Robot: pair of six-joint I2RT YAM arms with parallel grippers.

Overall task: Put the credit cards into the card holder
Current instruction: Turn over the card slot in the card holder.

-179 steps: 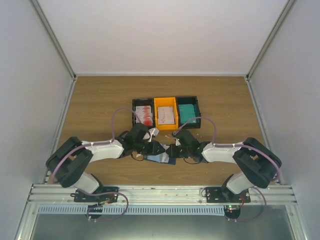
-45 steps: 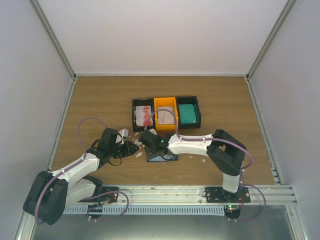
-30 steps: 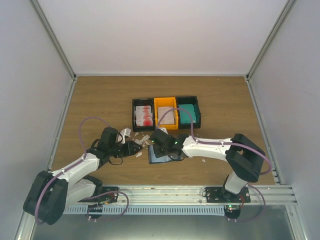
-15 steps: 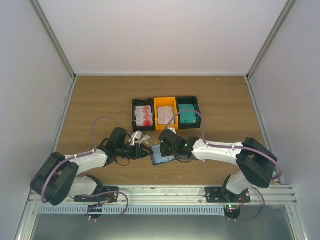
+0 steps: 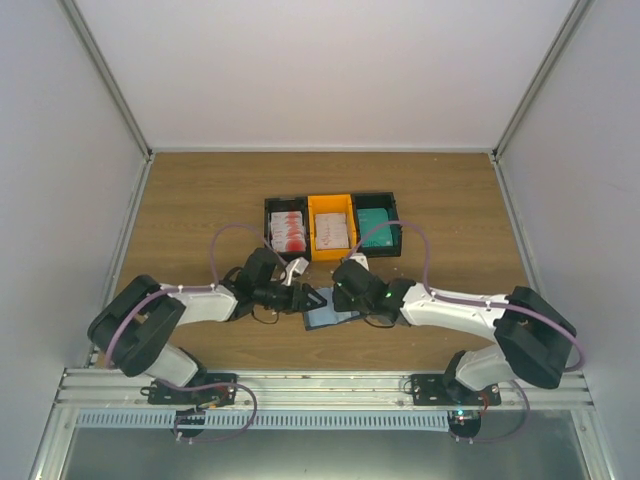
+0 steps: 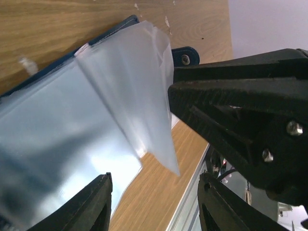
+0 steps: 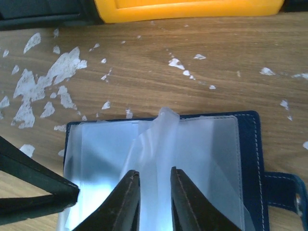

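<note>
The navy card holder [image 5: 325, 318] lies open on the table, its clear sleeves facing up. My right gripper [image 5: 342, 296] is over it. In the right wrist view the gripper [image 7: 153, 192] is opening at a raised clear sleeve [image 7: 166, 127] above the holder's navy cover [image 7: 248, 144]. My left gripper [image 5: 306, 298] is open and empty at the holder's left edge. Its wrist view [image 6: 156, 204] shows the sleeves [image 6: 57, 134] and the right fingers [image 6: 231, 106]. The credit cards sit in the bins: white and red [image 5: 288, 230], white and pink [image 5: 333, 231], teal [image 5: 375, 226].
Three bins stand in a row behind the holder: black [image 5: 270, 235], orange [image 5: 330, 205] and black [image 5: 395, 225]. The orange bin's wall also shows in the right wrist view [image 7: 187, 9]. White scraps [image 7: 53, 82] litter the wood between the bins and the holder.
My left gripper has moved right, up to the holder's left edge. My right gripper has shifted a little right and stays over the holder.
</note>
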